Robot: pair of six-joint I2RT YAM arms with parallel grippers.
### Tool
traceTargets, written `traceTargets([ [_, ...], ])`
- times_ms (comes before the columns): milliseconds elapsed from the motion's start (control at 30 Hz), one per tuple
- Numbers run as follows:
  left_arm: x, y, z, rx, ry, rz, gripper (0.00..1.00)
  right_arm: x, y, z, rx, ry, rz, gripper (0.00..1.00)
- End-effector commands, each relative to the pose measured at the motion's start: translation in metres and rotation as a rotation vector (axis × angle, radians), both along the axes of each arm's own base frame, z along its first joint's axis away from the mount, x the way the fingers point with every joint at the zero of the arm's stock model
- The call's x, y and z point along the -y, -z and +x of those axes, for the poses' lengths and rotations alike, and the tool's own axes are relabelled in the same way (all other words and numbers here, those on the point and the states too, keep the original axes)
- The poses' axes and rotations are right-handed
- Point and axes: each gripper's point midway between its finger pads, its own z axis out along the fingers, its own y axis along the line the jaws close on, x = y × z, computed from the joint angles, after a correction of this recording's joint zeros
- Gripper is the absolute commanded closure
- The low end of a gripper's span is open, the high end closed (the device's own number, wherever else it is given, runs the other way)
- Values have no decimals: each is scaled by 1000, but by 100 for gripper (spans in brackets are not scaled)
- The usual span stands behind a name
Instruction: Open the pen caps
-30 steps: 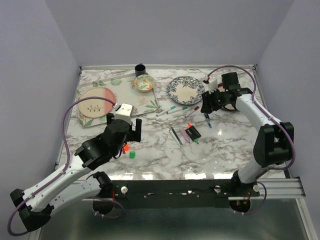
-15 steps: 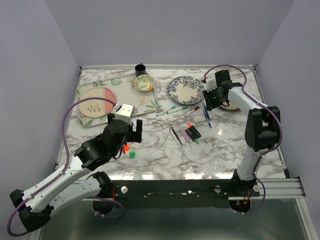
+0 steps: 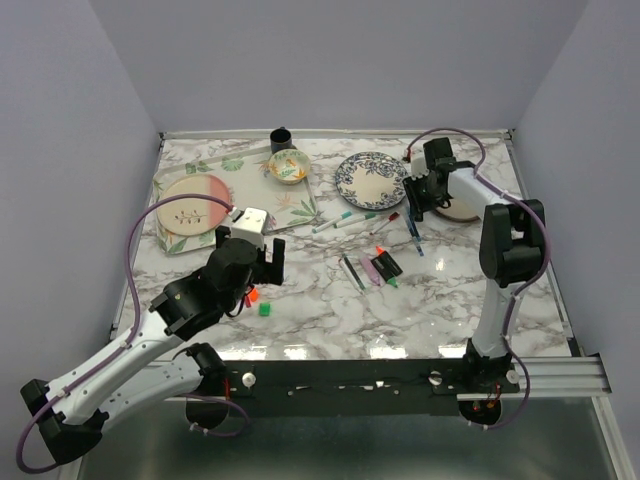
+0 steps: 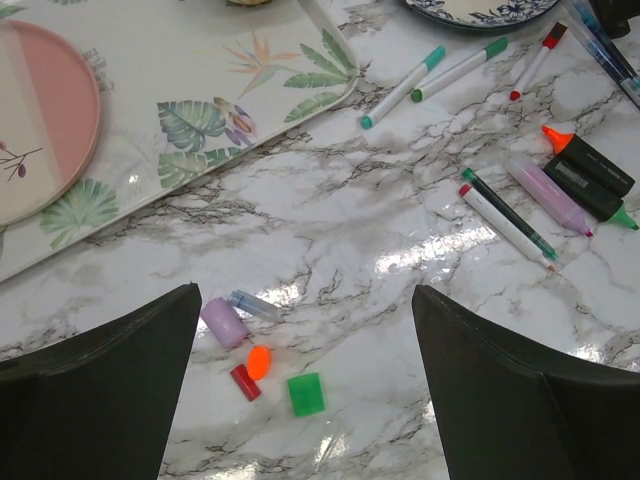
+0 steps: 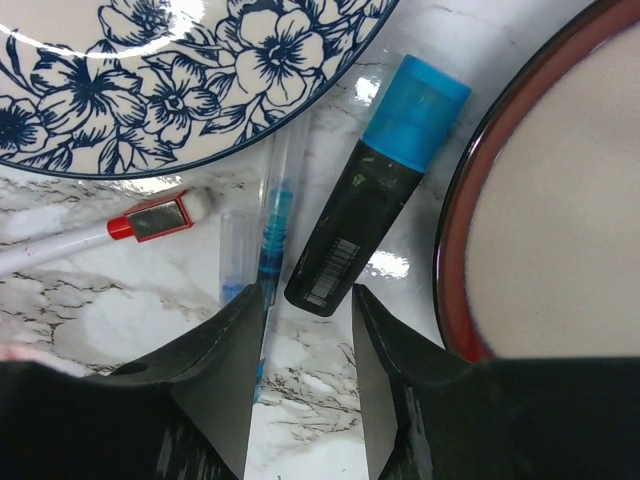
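Note:
Several loose pen caps lie on the marble under my left gripper, which is wide open and holds nothing: lilac, clear blue, orange, red and green. My right gripper is open just above the table. A black highlighter with its blue cap on lies just beyond its fingertips. A clear blue pen lies along the left finger. More pens lie mid-table.
A blue floral plate and a brown-rimmed plate flank the highlighter. A red-ended pen lies to the left. A leaf-print tray carries a pink plate and a small bowl. A black cup stands at the back.
My right arm has folded in and its gripper moved toward the far side. The blue pen that lay below it a second ago still lies on the table. The left arm is still.

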Motion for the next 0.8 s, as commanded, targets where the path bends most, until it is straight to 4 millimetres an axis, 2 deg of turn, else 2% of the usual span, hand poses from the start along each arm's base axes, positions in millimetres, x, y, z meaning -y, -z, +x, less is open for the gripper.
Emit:
traceTargets([
  [0,2,3,1,-2,12,5,4,10,-3,12,15,50,-36,51],
  [400,3,7,3,-13,12,13,4,14,7,25,-11,71,-44,51],
  [767,3,9,5,-21,12,12,4,30,9,29,-24,87,-121,50],
])
